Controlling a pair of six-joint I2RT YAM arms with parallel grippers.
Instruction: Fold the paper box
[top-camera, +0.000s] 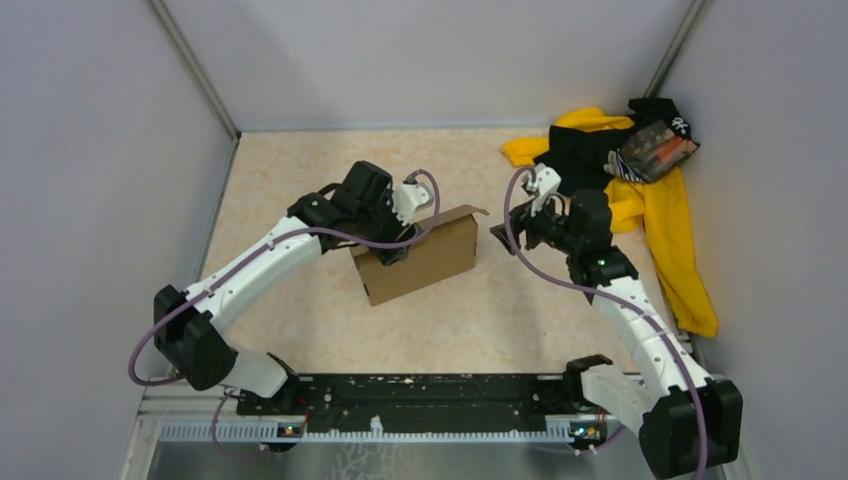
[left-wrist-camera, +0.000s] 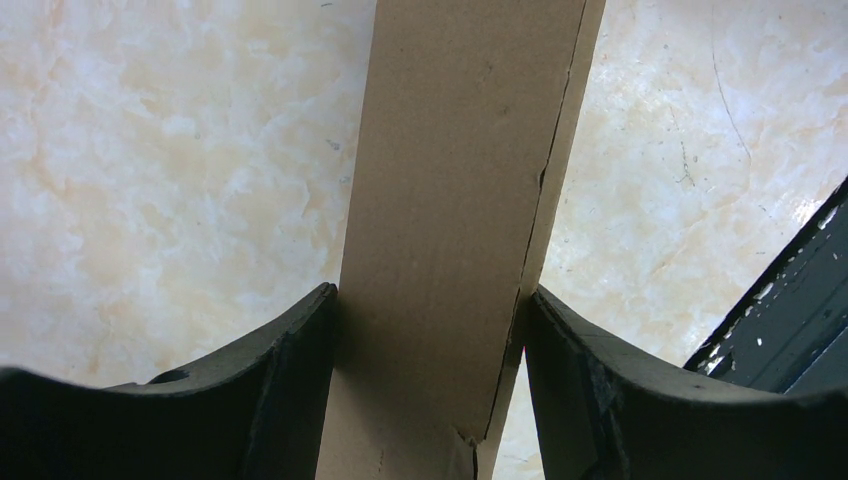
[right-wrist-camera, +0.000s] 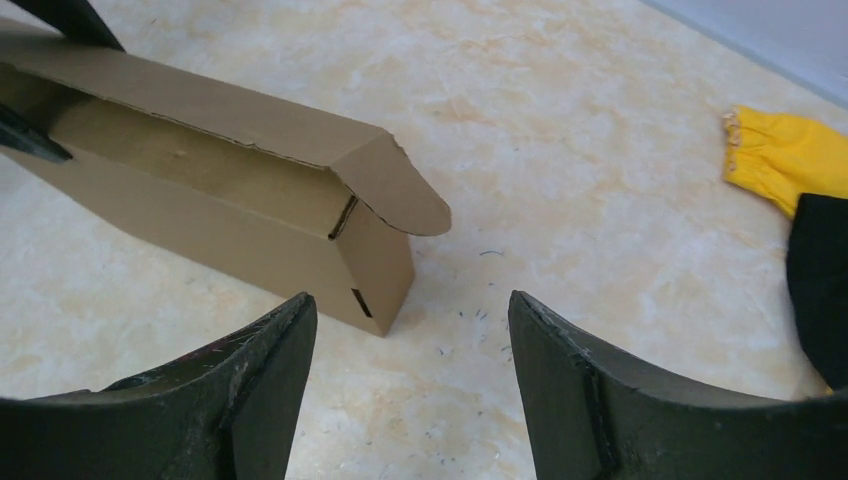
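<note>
The box (top-camera: 425, 255) stands on its long side near the middle of the counter (top-camera: 500, 330). Our left jaws pinch it across its thin part, at the end nearer the counter's left edge, with one finger on each face. Our right jaws are apart and hold nothing. They hang just beside the other end, where a round flap (right-wrist-camera: 395, 185) sticks out. We think the box is light. It looks stiff on its flat faces but bends at the creases, and it could crush or tear if we squeeze hard. We should hold a flat face and push the flap gently.
</note>
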